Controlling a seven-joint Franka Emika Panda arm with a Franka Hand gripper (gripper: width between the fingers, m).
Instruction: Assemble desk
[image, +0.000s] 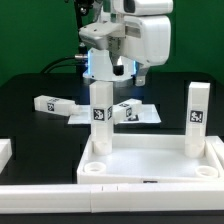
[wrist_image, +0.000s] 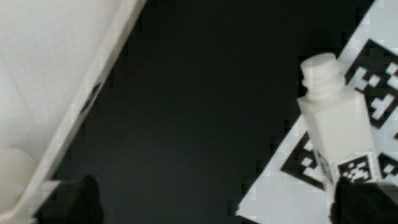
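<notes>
The tool (image: 128, 66) is held open over the black desk (image: 30, 90), with nothing gripped between its jaws. The tray-like tabletop (image: 150, 165) is seen at the front of the exterior view, resting on the desk with its raised rim upward. One upright leg (image: 100, 112) is set in the rear corner socket on the exterior view's left, and another upright leg (image: 196, 115) in the rear socket on the exterior view's right. A loose leg (image: 55, 103) is seen lying flat behind the tabletop. In the wrist view, a second loose leg (wrist_image: 334, 120) is shown lying on the marker board (wrist_image: 379, 65).
</notes>
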